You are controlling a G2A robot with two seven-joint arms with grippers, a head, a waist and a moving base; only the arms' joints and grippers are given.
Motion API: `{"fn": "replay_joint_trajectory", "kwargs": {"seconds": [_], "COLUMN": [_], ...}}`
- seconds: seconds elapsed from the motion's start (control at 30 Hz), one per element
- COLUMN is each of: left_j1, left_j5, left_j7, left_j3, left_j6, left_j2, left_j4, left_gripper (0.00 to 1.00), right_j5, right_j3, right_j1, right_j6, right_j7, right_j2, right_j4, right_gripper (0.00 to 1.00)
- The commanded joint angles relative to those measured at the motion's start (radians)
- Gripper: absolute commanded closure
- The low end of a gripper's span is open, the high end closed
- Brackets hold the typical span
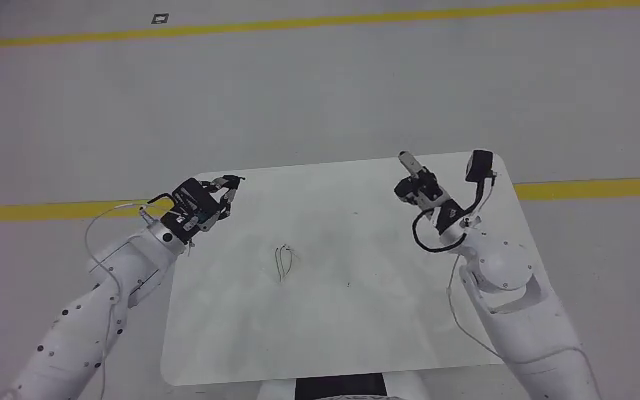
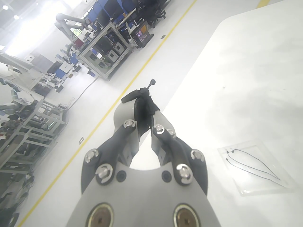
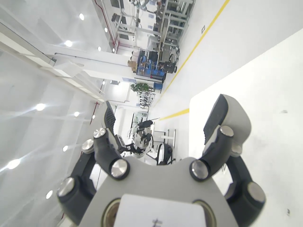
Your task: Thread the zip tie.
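Note:
My left gripper (image 2: 148, 100) is shut on a thin black zip tie (image 2: 151, 83), whose small square head sticks out past the fingertips. In the top view this gripper (image 1: 229, 186) hovers over the table's far left corner. More black zip ties (image 1: 285, 262) lie in a flat clear bag (image 2: 254, 166) near the middle of the white table (image 1: 400, 300). My right gripper (image 3: 163, 116) is open with nothing between its fingers (image 3: 219, 114). It is raised over the far right part of the table (image 1: 410, 172) and faces the left gripper (image 3: 144, 125) across it.
The table's far edge and rounded corners lie close to both grippers. Yellow floor lines (image 1: 300, 22) run behind and beside the table. Bare tabletop surrounds the bag.

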State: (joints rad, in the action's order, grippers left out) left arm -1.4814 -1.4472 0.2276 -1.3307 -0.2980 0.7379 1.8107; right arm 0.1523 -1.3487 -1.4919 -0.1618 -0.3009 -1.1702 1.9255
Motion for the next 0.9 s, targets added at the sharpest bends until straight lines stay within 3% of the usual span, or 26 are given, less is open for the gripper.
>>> {"fn": "replay_joint_trajectory", "kwargs": {"seconds": [0.0, 0.13, 0.2, 0.63, 0.73, 0.87], "left_j1": [0.0, 0.0, 0.0, 0.002, 0.018, 0.038], "left_j5": [0.0, 0.0, 0.0, -0.011, -0.068, -0.123], "left_j7": [0.0, 0.0, 0.0, 0.0, 0.015, 0.055], "left_j3": [0.0, 0.0, 0.0, 0.01, 0.027, 0.067], "left_j6": [0.0, 0.0, 0.0, -0.011, -0.037, -0.042], "left_j2": [0.0, 0.0, 0.0, 0.002, 0.004, 0.003], "left_j4": [0.0, 0.0, 0.0, 0.008, 0.016, 0.016], "left_gripper": [1.0, 1.0, 1.0, 1.0, 1.0, 1.0], "right_j5": [0.012, 0.034, 0.062, 0.061, 0.128, 0.186], "right_j3": [0.007, 0.018, 0.005, 0.021, 0.043, 0.097], "right_j1": [0.04, 0.107, 0.114, 0.114, 0.142, 0.198], "right_j6": [-0.063, -0.131, -0.131, -0.131, -0.178, -0.178], "right_j7": [-0.067, -0.223, -0.27, -0.285, -0.325, -0.417], "right_j2": [0.001, 0.006, 0.008, 0.008, 0.004, 0.005], "right_j4": [-0.017, -0.058, -0.066, -0.065, -0.079, -0.137], "right_gripper": [0.0, 0.0, 0.0, 0.0, 0.0, 0.0]}}
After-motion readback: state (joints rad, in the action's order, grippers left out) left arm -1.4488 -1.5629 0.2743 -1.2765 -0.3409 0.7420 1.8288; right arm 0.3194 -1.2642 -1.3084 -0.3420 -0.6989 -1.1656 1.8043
